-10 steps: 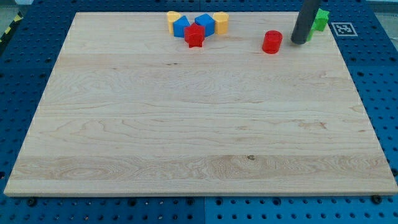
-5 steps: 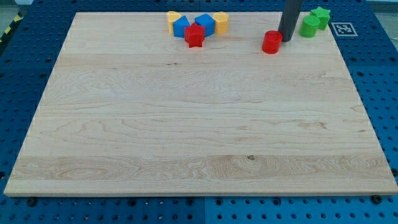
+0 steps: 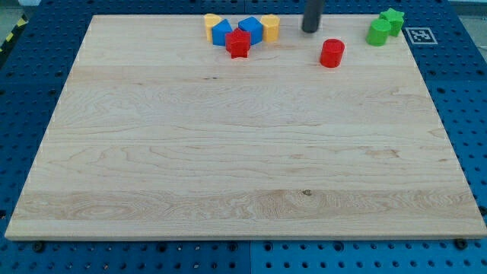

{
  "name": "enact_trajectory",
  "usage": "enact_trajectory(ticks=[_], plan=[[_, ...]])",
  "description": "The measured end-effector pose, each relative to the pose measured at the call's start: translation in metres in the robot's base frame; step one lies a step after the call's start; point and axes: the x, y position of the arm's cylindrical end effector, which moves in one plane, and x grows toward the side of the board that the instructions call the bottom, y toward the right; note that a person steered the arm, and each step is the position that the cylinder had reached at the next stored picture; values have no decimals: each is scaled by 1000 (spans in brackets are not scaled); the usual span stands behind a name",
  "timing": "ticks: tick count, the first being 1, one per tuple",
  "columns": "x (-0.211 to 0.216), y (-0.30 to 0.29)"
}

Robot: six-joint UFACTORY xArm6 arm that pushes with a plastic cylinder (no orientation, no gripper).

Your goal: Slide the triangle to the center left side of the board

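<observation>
A cluster of blocks sits at the view's top centre of the wooden board [image 3: 243,152]. It holds a yellow block [image 3: 212,23], a blue block that looks triangular [image 3: 222,33], a second blue block [image 3: 250,29], another yellow block [image 3: 270,27] and a red star [image 3: 238,44]. My tip [image 3: 310,30] rests on the board just right of the right-hand yellow block, without touching it. It is up and left of the red cylinder [image 3: 332,53].
A green block [image 3: 378,32] and a green star [image 3: 393,20] stand at the board's top right corner. A fiducial marker [image 3: 420,35] lies just off that corner on the blue perforated table.
My tip has moved left along the top edge, from beside the green blocks, past the red cylinder, to near the cluster. The blocks have stayed about where they were.
</observation>
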Motion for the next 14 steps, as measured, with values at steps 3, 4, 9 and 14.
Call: enact_trajectory(ticks=[3,4,9,14], plan=[[22,-79],[28,-98],[64,-232],[15,-222]])
